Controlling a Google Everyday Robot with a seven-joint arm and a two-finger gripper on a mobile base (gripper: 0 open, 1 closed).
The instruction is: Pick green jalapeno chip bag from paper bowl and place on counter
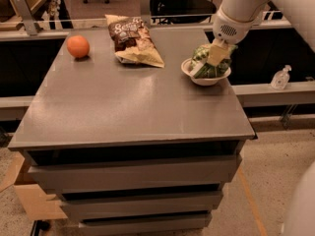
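Green jalapeno chip bag [201,54] lies in the paper bowl [204,80] by the bench's [123,107] right edge. The tool [210,60] sits on it, likely to lift it, but I cannot tell whether it grips.

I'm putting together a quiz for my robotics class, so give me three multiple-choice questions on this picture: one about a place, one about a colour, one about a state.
1. Where on the counter does the paper bowl sit?
A. near the right edge
B. front left corner
C. dead centre

2. What colour is the round fruit at the back left?
A. green
B. orange
C. purple

3. What state is the green jalapeno chip bag in?
A. in the bowl, with the hand on it
B. flat on the counter
C. lifted clear of the bowl

Answers:
1 A: the bowl stands by the right edge, toward the back.
2 B: the fruit is plainly orange.
3 A: green shows inside the rim, with the hand down at the bag.
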